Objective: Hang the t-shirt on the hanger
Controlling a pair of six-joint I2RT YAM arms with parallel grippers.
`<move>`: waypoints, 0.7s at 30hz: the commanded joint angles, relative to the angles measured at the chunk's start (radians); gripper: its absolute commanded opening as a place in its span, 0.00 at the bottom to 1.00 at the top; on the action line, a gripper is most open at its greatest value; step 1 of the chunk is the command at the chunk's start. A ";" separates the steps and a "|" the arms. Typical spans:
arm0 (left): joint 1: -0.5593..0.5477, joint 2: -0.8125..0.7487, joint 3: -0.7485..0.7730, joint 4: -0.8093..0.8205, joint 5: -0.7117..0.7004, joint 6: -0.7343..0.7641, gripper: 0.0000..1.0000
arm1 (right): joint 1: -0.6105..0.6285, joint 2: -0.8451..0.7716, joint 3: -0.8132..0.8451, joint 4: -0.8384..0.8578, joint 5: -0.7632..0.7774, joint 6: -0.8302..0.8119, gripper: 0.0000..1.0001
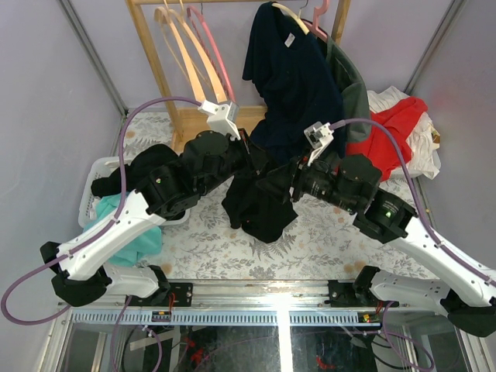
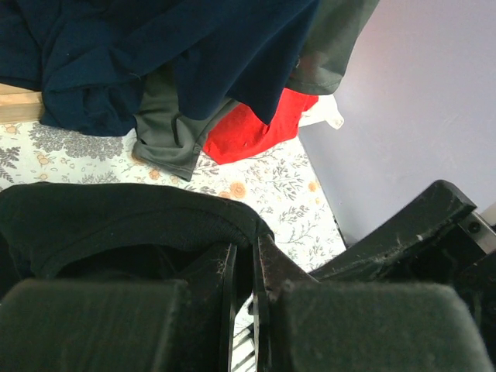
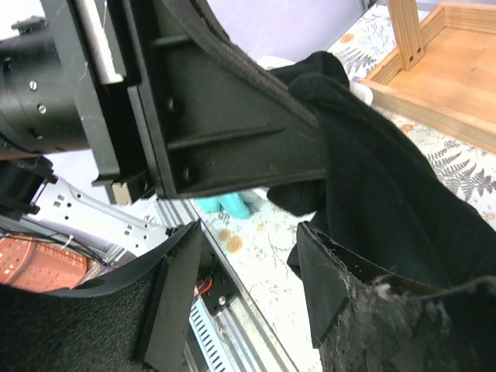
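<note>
In front of the rack (image 1: 149,46), the bunched t-shirt (image 1: 260,209) hides its print in folds. From above, the left claw (image 2: 244,287) and right claw (image 3: 248,302) are lost behind wrists and cloth. The pink hanger (image 1: 218,63) on the rack runs off the top edge, hook unseen.

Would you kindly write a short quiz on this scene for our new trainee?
1. True or false: the t-shirt already hangs on the rack.
2. Which garment hangs from the rack? A: a red one. B: the navy t-shirt. C: a teal one.
3. Which gripper is shut on the t-shirt?
Key: 1 false, the left gripper holds it; 2 B; 3 left.
</note>
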 commanded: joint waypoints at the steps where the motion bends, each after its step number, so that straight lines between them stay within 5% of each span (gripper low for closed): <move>1: 0.004 -0.013 0.012 0.109 0.027 -0.022 0.00 | -0.002 0.034 0.020 0.111 0.054 0.021 0.59; 14: 0.004 -0.042 0.018 0.113 0.047 -0.025 0.00 | -0.003 0.098 0.041 0.101 0.172 0.013 0.55; 17: 0.004 -0.055 0.012 0.113 0.053 -0.027 0.00 | -0.003 0.101 0.039 0.113 0.219 -0.002 0.45; 21: 0.004 -0.068 0.030 0.087 0.040 -0.014 0.00 | -0.002 0.086 0.049 0.106 0.241 -0.045 0.15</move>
